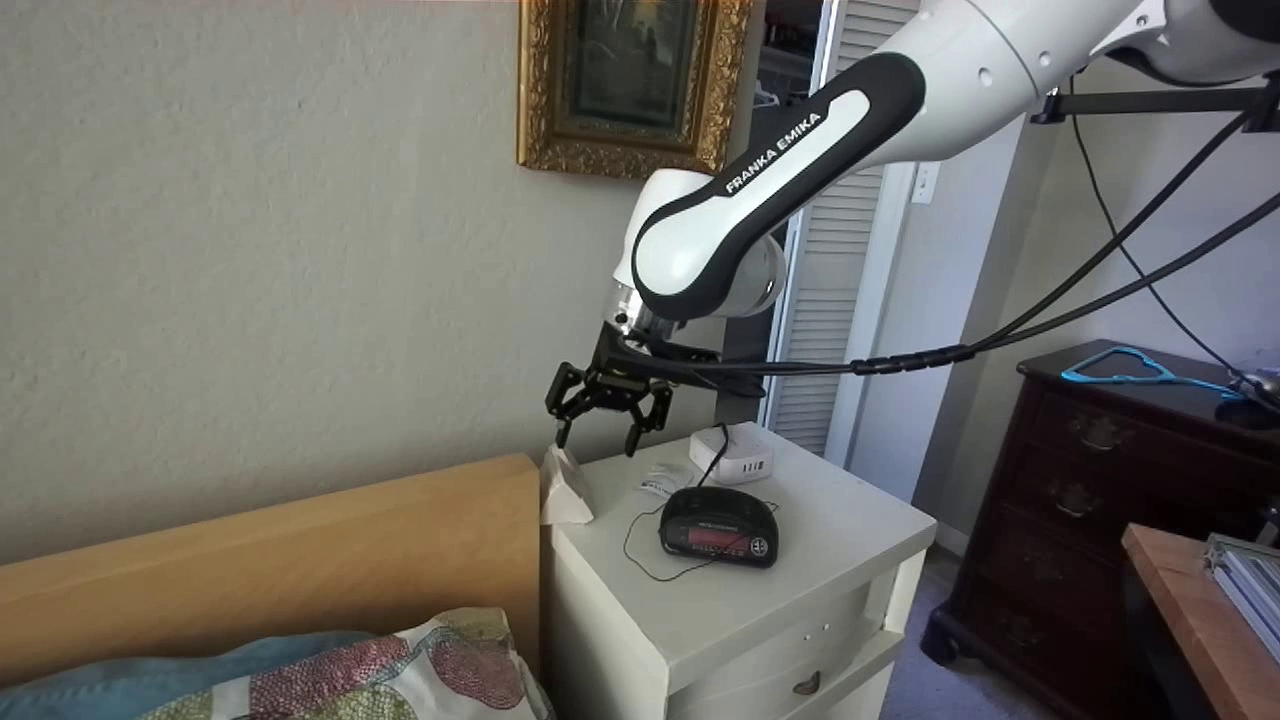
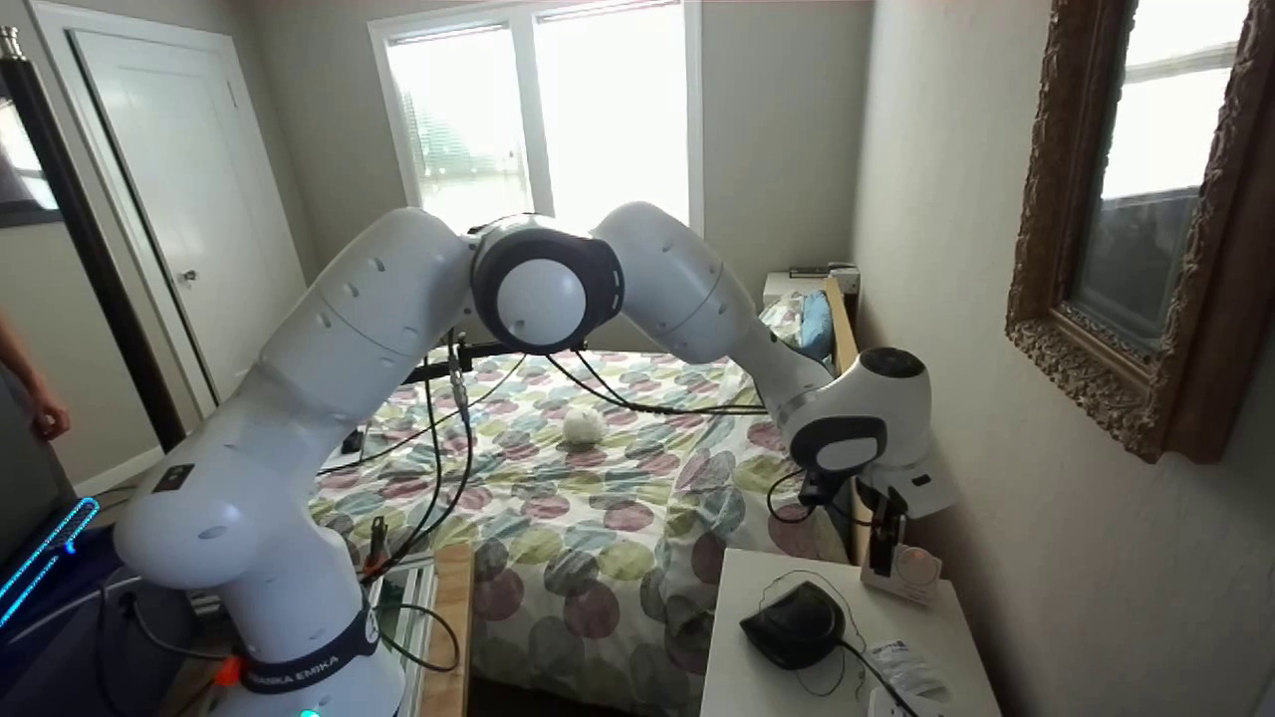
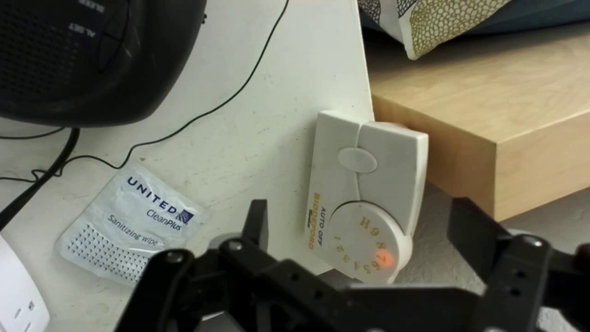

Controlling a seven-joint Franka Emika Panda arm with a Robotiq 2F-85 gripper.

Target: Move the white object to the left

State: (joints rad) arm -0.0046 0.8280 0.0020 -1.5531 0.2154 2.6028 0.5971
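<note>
Two fingers of the claw are spread wide, one on either side of the white control box as seen from the wrist. That box rests at a corner of the white nightstand, just beside the wooden headboard; whether a fingertip touches it, I cannot tell. Its face carries an oval button and a round dial with gold numbers, an orange light glowing near the 7. Also on the nightstand, a wipe packet lies flat between the control box and a slotted white box, and a black clock sits near them, with a thin dark cord trailing over the top. In an exterior view, a white ball rests on the dotted bedspread, well apart from the nightstand. Behind the robot arm, a picture in a gold frame hangs on the wall, and a blue hanger lies on a dark chest of drawers.
</note>
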